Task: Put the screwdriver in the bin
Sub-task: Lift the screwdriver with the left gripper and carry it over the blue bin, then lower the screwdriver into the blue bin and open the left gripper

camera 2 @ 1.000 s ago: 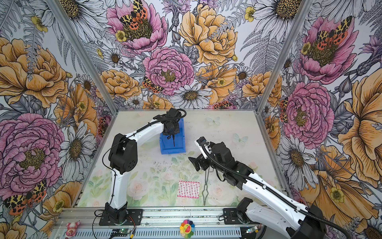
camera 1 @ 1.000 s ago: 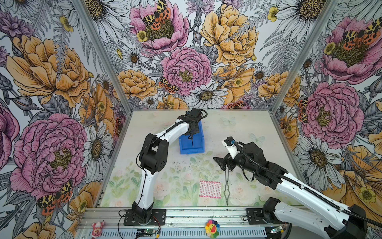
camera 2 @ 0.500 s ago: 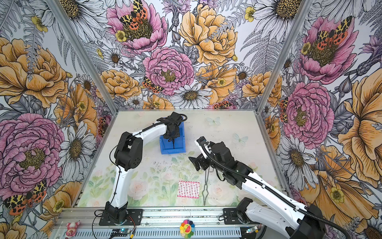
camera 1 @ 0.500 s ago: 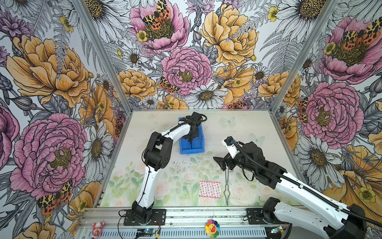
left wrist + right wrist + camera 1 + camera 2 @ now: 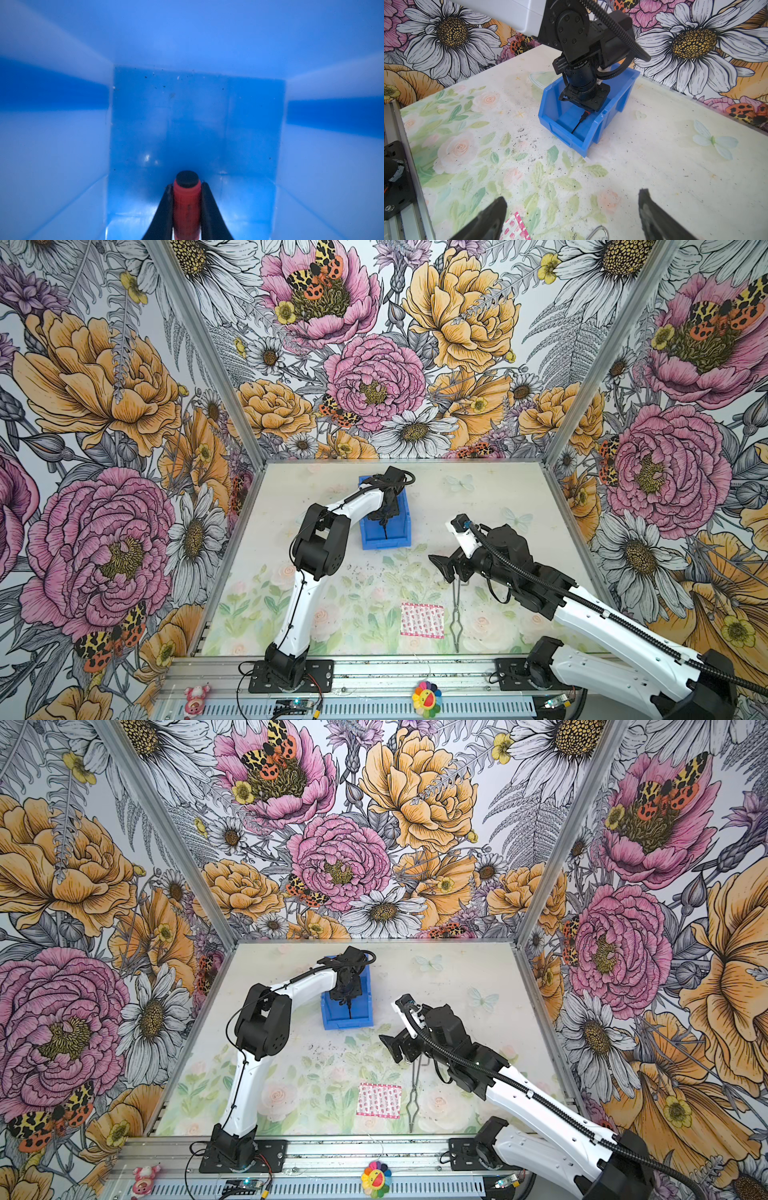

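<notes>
Red-handled screwdriver [image 5: 580, 121] inside blue bin [image 5: 562, 135]

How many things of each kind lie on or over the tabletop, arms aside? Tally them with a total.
Blue bin: 1
Screwdriver: 1
Metal tongs: 1
Pink patterned packet: 1
Total: 4

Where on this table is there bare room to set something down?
Free: the table stretch from the bin to the right wall, and the patch between the left arm and the pink-patterned packet. Crowded: the bin, filled by the left gripper holding the screwdriver, and the tongs at the right gripper.
</notes>
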Tool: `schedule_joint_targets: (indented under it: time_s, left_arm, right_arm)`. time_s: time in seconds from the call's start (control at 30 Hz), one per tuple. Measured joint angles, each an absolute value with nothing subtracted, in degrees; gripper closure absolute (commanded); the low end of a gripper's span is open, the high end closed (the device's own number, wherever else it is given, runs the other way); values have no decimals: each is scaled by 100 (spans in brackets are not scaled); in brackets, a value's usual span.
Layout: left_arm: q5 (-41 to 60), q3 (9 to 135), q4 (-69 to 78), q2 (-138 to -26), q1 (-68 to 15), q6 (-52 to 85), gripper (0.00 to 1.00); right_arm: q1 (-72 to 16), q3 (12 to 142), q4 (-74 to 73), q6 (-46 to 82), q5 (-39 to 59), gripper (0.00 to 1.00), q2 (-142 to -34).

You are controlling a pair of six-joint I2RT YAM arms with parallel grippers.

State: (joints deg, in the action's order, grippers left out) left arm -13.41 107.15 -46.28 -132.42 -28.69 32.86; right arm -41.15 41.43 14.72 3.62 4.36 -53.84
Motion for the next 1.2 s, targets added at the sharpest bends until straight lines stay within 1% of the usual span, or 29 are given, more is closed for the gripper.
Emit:
schedule_joint_targets:
  time_s: [0.13,0.27,0.43,0.6,0.87,1.2]
  left_arm:
    - [-1343,10715,-4630,-13242,-2869,3308,70]
    - [-1345,10715,-4630,-13242,-2869,3310,62]
    - [-1347,10676,-4630,-13163,-2869,3306,58]
    - [-1352,10495,-4633,-12798,-2899,3308,53]
    - [-1466,9675,-4630,-11546,-3070,3306,46]
    - [-1767,8014,-4635,-9376,-3590,3404,37]
  right_arm:
    - [-4115,4143,1472,362,436,1,-5384]
    - [-4115,4143,1472,360,436,0,-5369]
    - [-4115,4143,1472,360,434,0,-5343]
    - [-4115,4143,1472,360,434,0,-5175]
    - [-4099,4060,1455,392,338,0,-4807]
    - [-4088,3859,1568,517,-43,0,-4329]
